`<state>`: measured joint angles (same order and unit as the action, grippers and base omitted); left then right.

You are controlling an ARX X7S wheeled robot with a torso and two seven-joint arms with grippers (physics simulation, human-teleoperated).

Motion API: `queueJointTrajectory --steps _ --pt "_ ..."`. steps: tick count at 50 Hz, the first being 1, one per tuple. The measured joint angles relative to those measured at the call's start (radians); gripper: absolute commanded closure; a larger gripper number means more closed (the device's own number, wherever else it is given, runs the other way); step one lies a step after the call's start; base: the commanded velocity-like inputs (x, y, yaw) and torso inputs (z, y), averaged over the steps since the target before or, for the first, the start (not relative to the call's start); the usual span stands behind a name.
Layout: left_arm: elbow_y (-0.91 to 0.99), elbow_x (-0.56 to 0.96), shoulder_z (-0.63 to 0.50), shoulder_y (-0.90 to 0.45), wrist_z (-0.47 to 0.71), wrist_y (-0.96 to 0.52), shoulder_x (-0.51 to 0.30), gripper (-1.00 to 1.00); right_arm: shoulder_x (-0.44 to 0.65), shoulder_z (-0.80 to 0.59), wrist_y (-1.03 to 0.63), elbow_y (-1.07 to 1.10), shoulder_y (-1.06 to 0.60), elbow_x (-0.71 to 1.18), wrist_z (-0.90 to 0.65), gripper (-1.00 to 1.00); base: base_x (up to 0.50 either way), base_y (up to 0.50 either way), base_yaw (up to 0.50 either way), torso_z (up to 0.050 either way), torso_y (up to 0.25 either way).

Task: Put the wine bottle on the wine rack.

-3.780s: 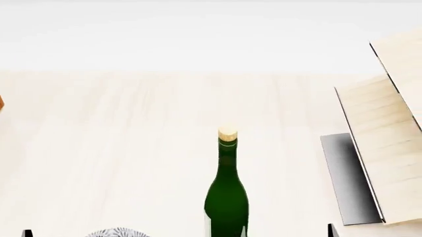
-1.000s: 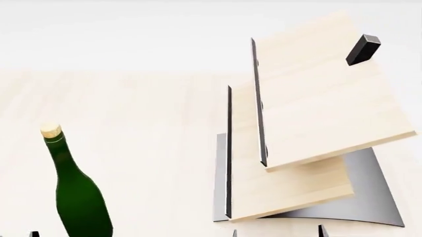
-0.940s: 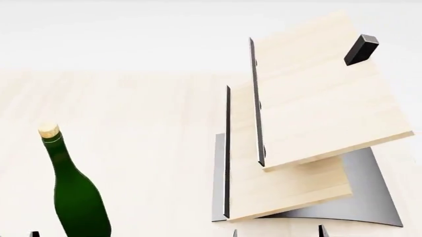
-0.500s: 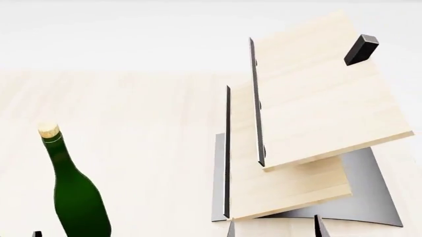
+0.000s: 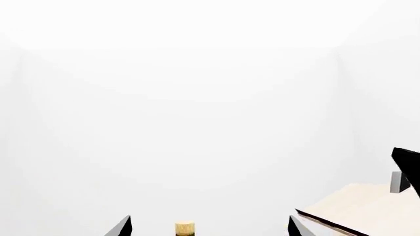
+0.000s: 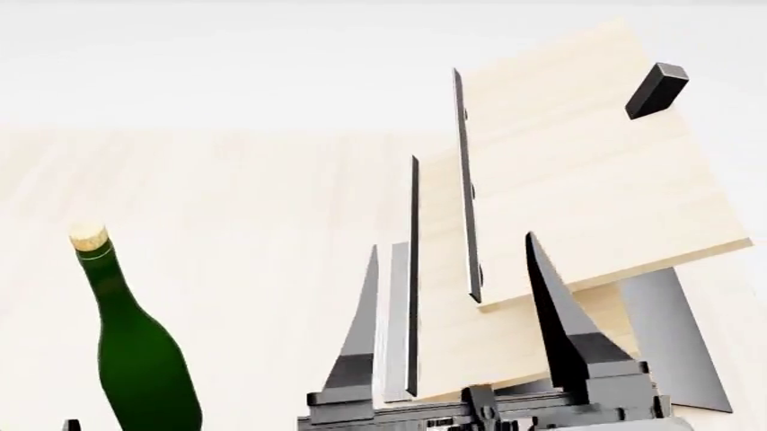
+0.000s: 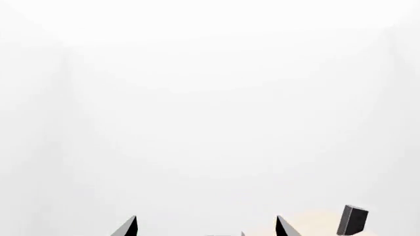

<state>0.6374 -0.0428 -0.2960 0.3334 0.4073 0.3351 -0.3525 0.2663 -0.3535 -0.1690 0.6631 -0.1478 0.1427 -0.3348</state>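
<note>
Leftmost, the wine bottle (image 6: 138, 359) stands upright on the table (image 6: 240, 197), its long axis vertical, cork at the top. Only a dark tip of the left gripper (image 6: 72, 425) shows at the near edge just beside the bottle's base; in its wrist view the fingers stand wide apart with the cork between them. Further right, the right gripper (image 6: 462, 305) is raised, jaws wide and empty, in front of the wine rack (image 6: 576, 180). By my judgement, the left arm is nearer the bottle.
</note>
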Motion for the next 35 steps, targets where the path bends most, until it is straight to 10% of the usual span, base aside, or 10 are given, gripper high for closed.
queueJointTrajectory --steps 35 --pt "0.001 0.007 -0.002 -0.007 0.013 -0.007 -0.011 -1.00 -0.059 0.053 -0.947 -0.151 -0.742 0.510 0.305 -1.00 0.00 0.00 0.00 0.000 0.000"
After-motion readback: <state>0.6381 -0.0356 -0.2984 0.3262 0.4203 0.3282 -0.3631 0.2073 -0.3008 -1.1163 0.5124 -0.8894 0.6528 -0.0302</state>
